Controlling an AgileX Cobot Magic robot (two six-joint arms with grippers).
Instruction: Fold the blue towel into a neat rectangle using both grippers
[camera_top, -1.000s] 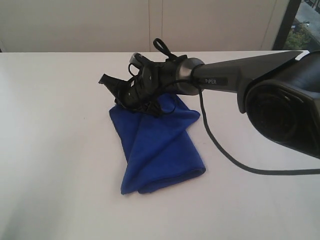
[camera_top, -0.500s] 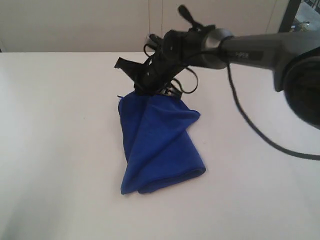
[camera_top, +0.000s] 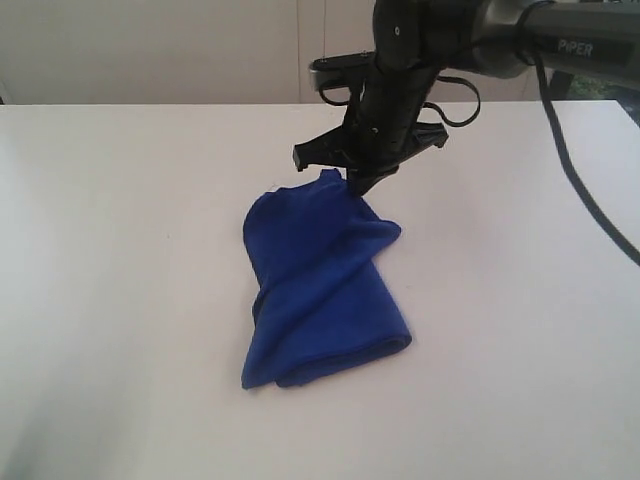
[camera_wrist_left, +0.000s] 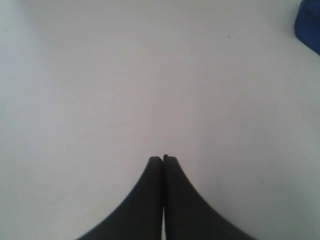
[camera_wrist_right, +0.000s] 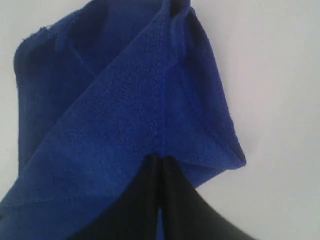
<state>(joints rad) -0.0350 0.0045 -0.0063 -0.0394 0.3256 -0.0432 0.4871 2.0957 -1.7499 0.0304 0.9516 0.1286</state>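
Fuzzy, rumpled blue towel (camera_top: 320, 285); right gripper (camera_top: 354, 183) tight on its peaked corner; left gripper (camera_wrist_left: 163, 159) closed, empty.

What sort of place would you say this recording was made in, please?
Probably a robotics lab or test room rather than a home: a plain white table, blank pale wall panels behind it, and a black robot arm handling a blue towel.

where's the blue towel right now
In the exterior view the blue towel lies bunched mid-frame on the table, far corner pinched by the right gripper.
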